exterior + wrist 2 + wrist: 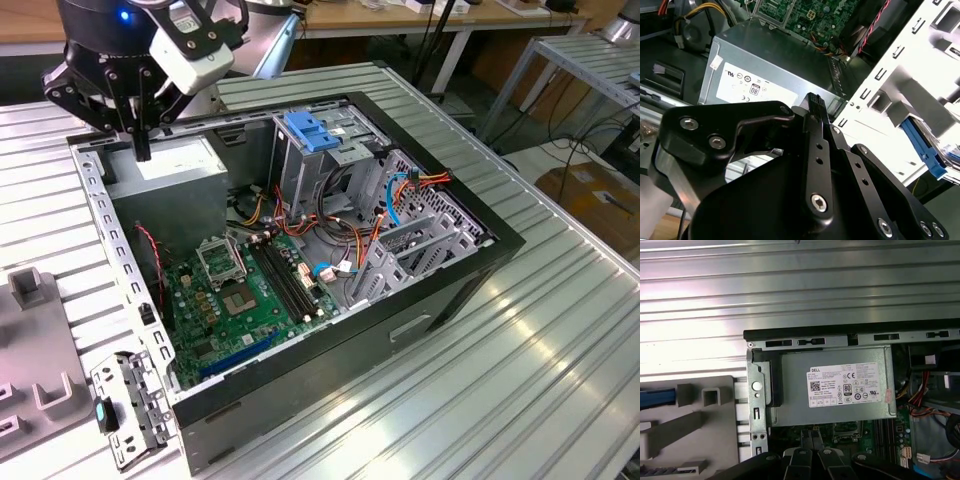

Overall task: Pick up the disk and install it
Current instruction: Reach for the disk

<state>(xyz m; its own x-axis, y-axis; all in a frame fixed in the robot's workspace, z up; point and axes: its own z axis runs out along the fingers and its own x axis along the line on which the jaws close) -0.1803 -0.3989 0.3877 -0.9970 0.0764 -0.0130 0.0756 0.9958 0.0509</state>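
Observation:
My gripper (142,150) hangs shut and empty just above the grey power-supply box (178,165) at the back corner of the open computer case (440,290). In both wrist views its fingertips (815,102) (810,437) are pressed together beside the box's white sticker (847,385). A blue strip (657,396) lies in a grey holder (695,420) outside the case wall. It may be the disk's side rail, and the rest of the disk is cut off. The drive cage with a blue handle (315,130) stands at the case's far side.
A green motherboard (250,290) with coloured cables fills the case floor. The case sits on a ribbed metal table (540,380). In the exterior view's left, grey holders (35,340) and a metal bracket (125,405) lie beside the case. Benches and cables stand beyond.

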